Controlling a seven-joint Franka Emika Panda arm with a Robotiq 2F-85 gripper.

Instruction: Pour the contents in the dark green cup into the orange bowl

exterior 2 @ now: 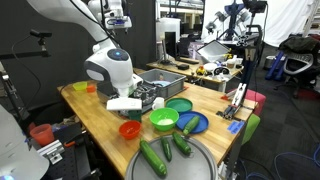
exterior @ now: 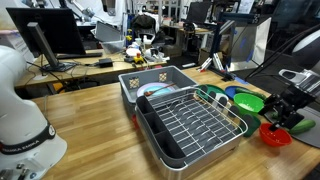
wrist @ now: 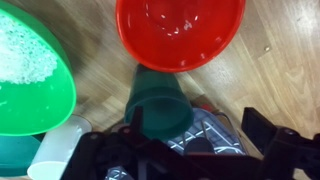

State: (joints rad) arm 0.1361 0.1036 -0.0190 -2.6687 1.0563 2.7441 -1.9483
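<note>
The hand [wrist: 190, 130] hangs over the wooden worktop [exterior: 90, 110] with its fingers [wrist: 262, 140] spread wide, gripping nothing. In the wrist view the dark green cup [wrist: 160, 98] stands upright between the spread fingers, just beside the orange bowl [wrist: 180, 30]. The bowl's rim overlaps the cup's far side in this view, so it cannot be told whether they touch. The cup's contents are not visible. The orange bowl rests on the worktop, and its inside shows only a glossy red-orange surface. The bright green bowl [wrist: 30, 70] sits just beside the orange bowl and holds a pale, grainy layer (what it is cannot be told). A white cylindrical object [wrist: 58, 152] lies near the green bowl's rim, on the side away from the orange bowl. In an exterior view the orange bowl [exterior 2: 130, 129] sits near the worktop edge, with the bright green bowl [exterior 2: 164, 120] next to it and a blue dish [exterior 2: 192, 123] beyond that bowl. Dark green cucumber-like vegetables [exterior 2: 155, 158] lie near the orange bowl. In an exterior view a wire dish rack [exterior: 195, 125] stands apart from the orange bowl [exterior: 275, 135], with the dark green cup between them.
</note>
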